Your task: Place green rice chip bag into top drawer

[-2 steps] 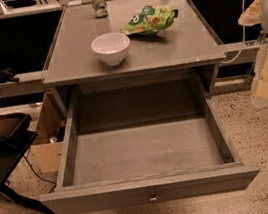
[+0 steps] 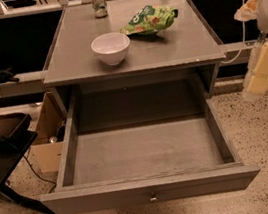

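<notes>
The green rice chip bag (image 2: 150, 19) lies on the grey table top (image 2: 175, 47), at the back right, next to a white bowl (image 2: 111, 48). The top drawer (image 2: 149, 190) is pulled fully open below the table top and nothing lies in it; its round metal knob (image 2: 152, 196) faces me. My gripper (image 2: 260, 79), a pale cream shape on the arm, hangs at the right edge of the view, beside the table's right side and above the level of its top. It is apart from the bag and holds nothing that I can see.
A drink can (image 2: 99, 1) stands at the back edge of the table top. A cardboard box (image 2: 48, 138) sits on the floor to the left of the drawer. A black stand (image 2: 3, 145) is at the far left. A white cable (image 2: 242, 21) hangs at the right.
</notes>
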